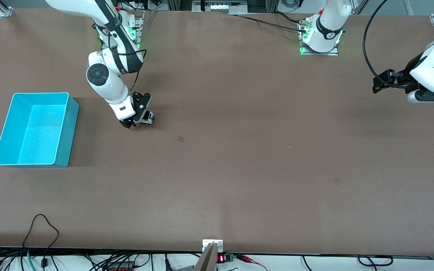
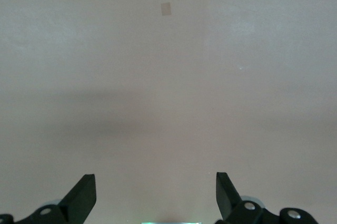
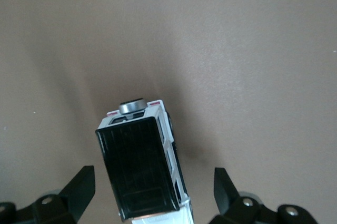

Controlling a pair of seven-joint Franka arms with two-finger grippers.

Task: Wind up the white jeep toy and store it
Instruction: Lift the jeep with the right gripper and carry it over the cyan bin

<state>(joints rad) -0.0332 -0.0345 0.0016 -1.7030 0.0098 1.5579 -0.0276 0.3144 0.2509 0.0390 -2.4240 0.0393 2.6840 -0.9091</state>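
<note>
While the right gripper (image 1: pixel 138 119) straddles the white jeep toy (image 1: pixel 148 117) on the desk (image 1: pixel 239 150) near the turquoise bin (image 1: pixel 36 130), fingers wide open and holding nothing, centre on the body before closing (off-centre now); left gripper (image 1: pixel 381 84) waits open, up over its end

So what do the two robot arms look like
Both arms are glossy white with black joint bands and round dark joint caps. Each end effector, right and left, is black with two pointed fingers. Black cables trail from them; green lights glow at the bases.
</note>
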